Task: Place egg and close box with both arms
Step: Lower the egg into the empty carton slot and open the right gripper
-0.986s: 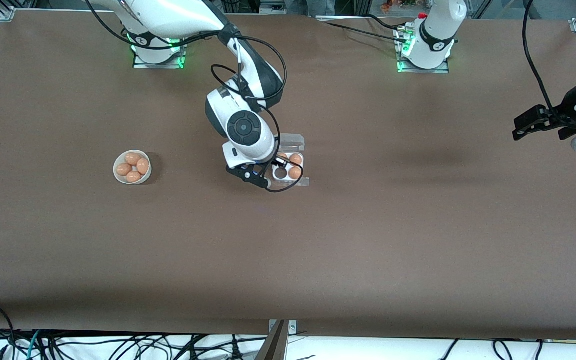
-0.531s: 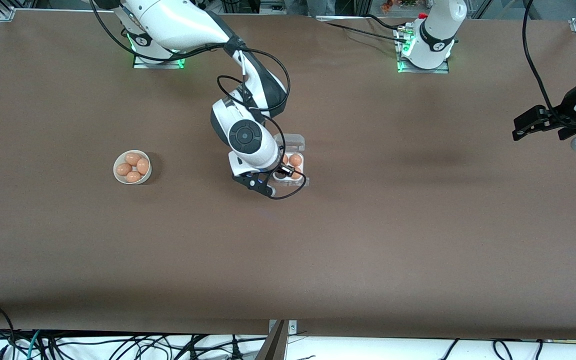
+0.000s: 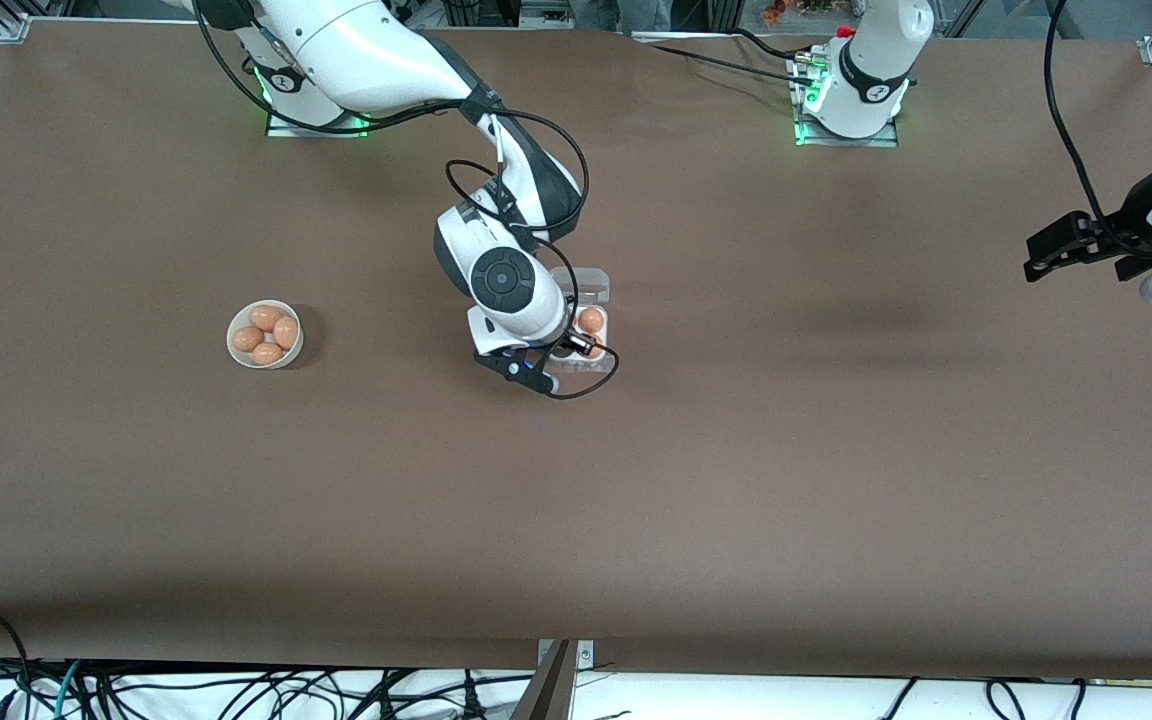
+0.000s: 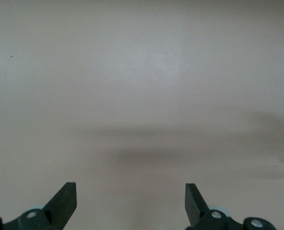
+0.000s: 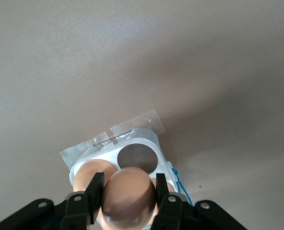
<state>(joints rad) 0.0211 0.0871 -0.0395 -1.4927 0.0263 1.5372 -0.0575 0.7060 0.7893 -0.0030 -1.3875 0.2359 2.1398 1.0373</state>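
Note:
The clear box (image 3: 587, 287) lies open in the middle of the table, its lid folded back toward the robots' bases. A brown egg (image 3: 591, 319) sits in one of its cells. My right gripper (image 3: 564, 348) hangs over the box, shut on another brown egg (image 5: 129, 196). In the right wrist view the box (image 5: 132, 128) lies just below the right gripper (image 5: 129, 181), with one empty cell (image 5: 138, 155) and an egg (image 5: 91, 171) in the cell beside it. My left gripper (image 3: 1038, 256) waits open and empty over bare table at the left arm's end; the left wrist view shows its fingers (image 4: 65, 197) wide apart.
A round white bowl (image 3: 236, 350) holding several brown eggs stands toward the right arm's end of the table, level with the box. A black cable loops from the right wrist over the box. The brown table top spreads wide around both.
My right arm has carried the egg sideways toward the left arm's end and now covers more of the box. The left arm has not moved.

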